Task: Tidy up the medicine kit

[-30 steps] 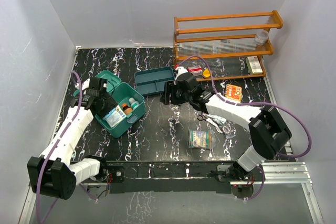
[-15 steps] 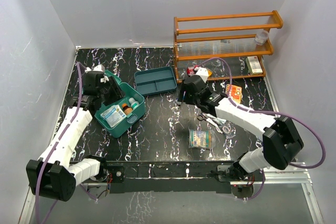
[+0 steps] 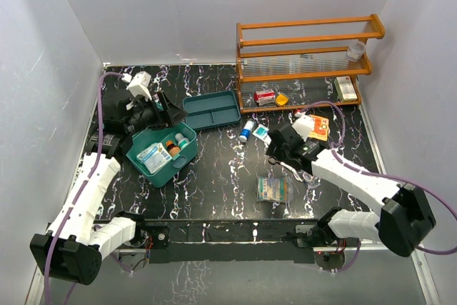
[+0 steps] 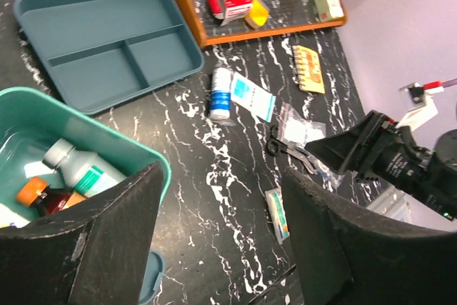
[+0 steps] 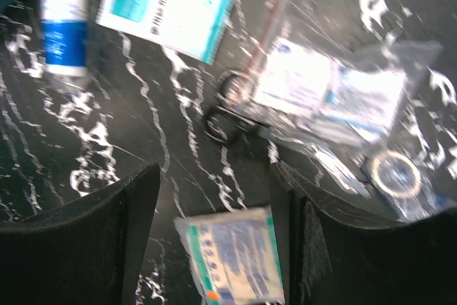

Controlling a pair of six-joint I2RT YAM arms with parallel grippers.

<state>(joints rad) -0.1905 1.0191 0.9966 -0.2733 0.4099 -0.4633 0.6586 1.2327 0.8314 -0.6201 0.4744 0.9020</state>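
Left gripper [image 3: 158, 111] hangs over the back-left of the table, jaws spread wide, nothing in them. Right under it is the medicine kit [image 3: 175, 171], on the left side of the table, with a few little bottles and a packet showing inside. The divided tray [image 3: 211, 109] sits just beside it to the right. A blue-and-white bottle [image 3: 246, 131] lies mid-table. Right gripper [image 3: 275, 149] hovers near the scissors [image 5: 250, 125], fingers also wide apart and empty. The orange rack [image 3: 307, 55] is back right.
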